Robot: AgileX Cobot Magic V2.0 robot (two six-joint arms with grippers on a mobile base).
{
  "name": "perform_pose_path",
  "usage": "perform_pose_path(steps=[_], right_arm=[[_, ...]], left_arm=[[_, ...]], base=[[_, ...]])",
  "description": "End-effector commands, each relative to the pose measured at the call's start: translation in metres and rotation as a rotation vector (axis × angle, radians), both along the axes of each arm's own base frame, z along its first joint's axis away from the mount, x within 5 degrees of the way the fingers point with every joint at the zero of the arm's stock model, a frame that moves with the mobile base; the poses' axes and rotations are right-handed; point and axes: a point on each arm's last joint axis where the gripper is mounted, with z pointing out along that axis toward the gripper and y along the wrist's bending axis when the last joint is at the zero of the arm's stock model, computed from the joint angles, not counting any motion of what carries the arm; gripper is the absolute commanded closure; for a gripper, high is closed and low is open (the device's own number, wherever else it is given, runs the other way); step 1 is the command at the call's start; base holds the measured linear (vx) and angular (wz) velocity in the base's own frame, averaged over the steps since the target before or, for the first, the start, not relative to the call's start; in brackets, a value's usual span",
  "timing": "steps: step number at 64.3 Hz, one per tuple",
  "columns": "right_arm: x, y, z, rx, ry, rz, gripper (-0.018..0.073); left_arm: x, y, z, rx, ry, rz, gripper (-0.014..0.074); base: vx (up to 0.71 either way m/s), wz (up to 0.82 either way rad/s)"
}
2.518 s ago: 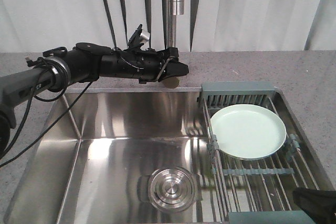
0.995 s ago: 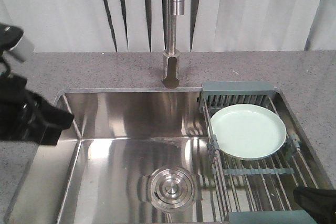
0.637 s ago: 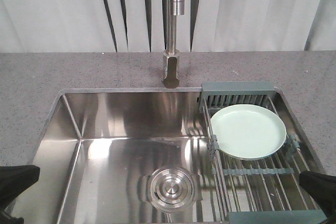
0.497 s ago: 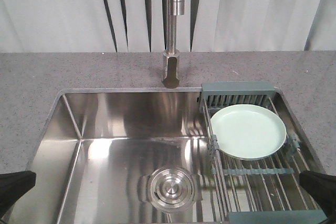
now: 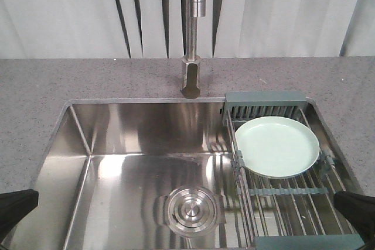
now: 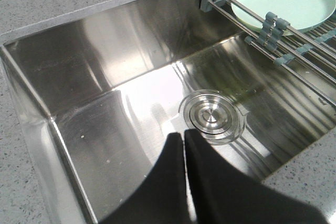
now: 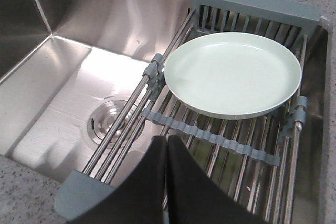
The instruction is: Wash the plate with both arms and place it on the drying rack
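Since the plate (image 5: 276,146) is already lying flat on the rods of the drying rack (image 5: 265,100), toward the rack's far end bar and beside the sink's right wall, little of the task appears to be left. One risk can be judged: the plate rests only on smooth parallel rods, so a knock from an arm passing low could slide it toward the rack's inner edge and tip it into the sink (image 5: 117,133).

Both arms are seen only as dark tips at the near corners of the front view. The left gripper (image 6: 184,145) is held above the sink's near edge, pointing at the drain (image 6: 211,116); its fingers are pressed together on nothing. The right gripper (image 7: 167,148) is poised over the rack's near end, likewise clenched and apparently empty, though its fingertips are poorly lit.
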Motion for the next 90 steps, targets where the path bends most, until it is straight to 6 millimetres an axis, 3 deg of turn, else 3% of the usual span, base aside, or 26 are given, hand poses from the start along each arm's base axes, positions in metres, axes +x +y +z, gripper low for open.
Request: perform_pose_path(steps=[1,18,29,43,64,90], right_arm=[[0.004,-0.001,0.012,0.021,-0.062,-0.028,0.0564],[0.004,-0.001,0.012,0.021,-0.062,-0.028,0.0564],[0.004,-0.001,0.012,0.021,-0.062,-0.028,0.0564],[0.004,-0.001,0.012,0.021,-0.062,-0.028,0.0564],[0.004,-0.001,0.012,0.021,-0.062,-0.028,0.0564],[0.004,-0.001,0.012,0.021,-0.062,-0.028,0.0564]], left_arm=[[0.004,0.000,0.012,-0.050,-0.061,0.029,0.0603],[0.004,0.000,0.011,-0.047,-0.058,0.029,0.0603],[0.005,0.004,0.006,0.048,-0.082,0.033,0.0603],[-0.002,0.017,-0.032,0.002,-0.108,0.176,0.0603],[-0.028,0.029,-0.079,-0.088,-0.325,0.236,0.0603],[-0.043,0.047,-0.068,-0.070,-0.514,0.423,0.0603]], base=[[0.00,0.00],[0.00,0.00],[0.00,0.00],[0.00,0.00],[0.00,0.00],[0.00,0.00]])
